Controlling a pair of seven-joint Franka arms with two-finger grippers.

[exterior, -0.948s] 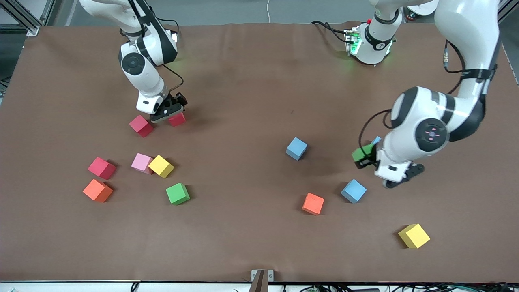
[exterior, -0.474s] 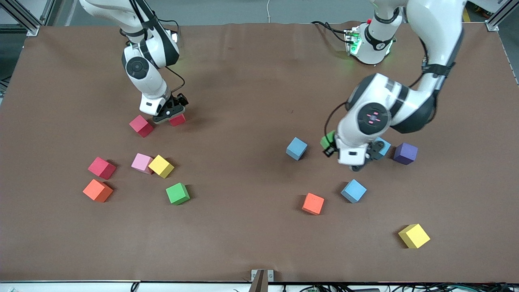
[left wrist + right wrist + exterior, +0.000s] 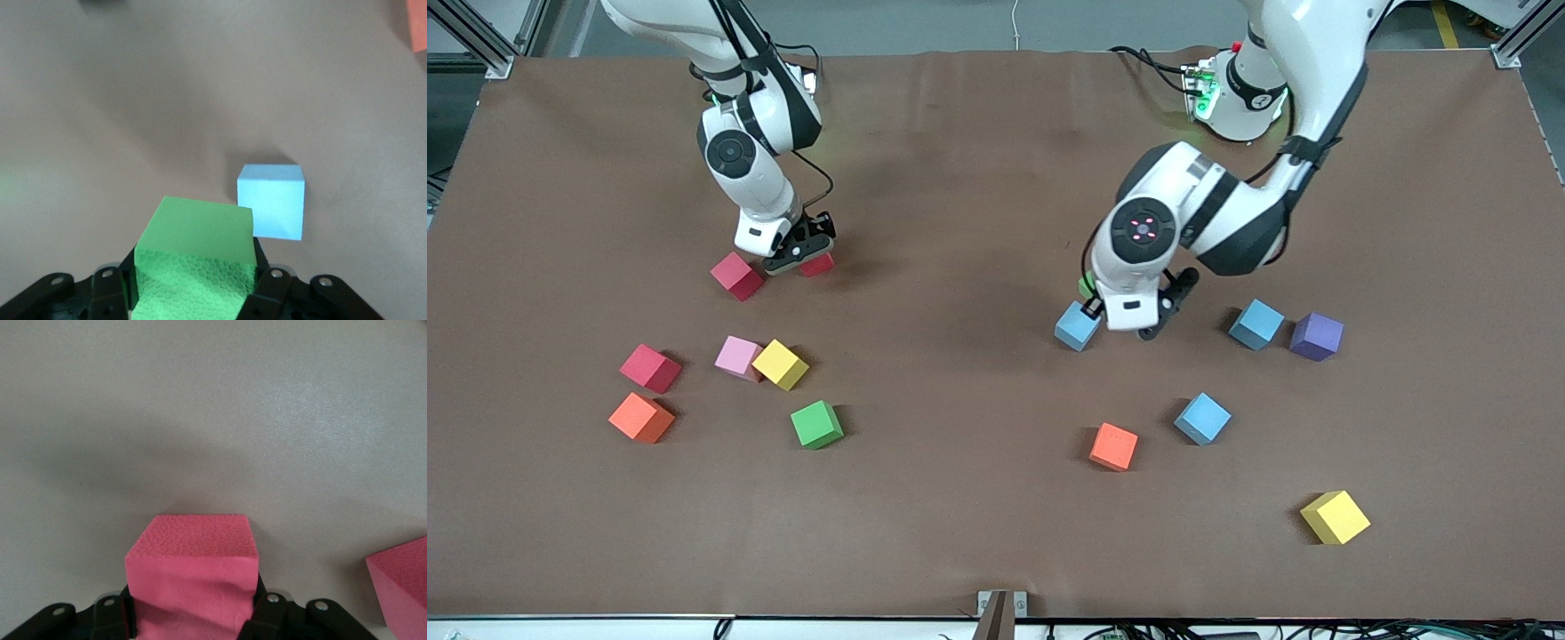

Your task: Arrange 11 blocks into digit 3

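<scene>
Under left end effector, half-hidden green block.

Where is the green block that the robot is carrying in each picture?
Front view: green block peeks out beside the left gripper, above a light blue block.
Left wrist view: green block between the fingers, the light blue block beside it.
Right wrist view: not in it.
</scene>
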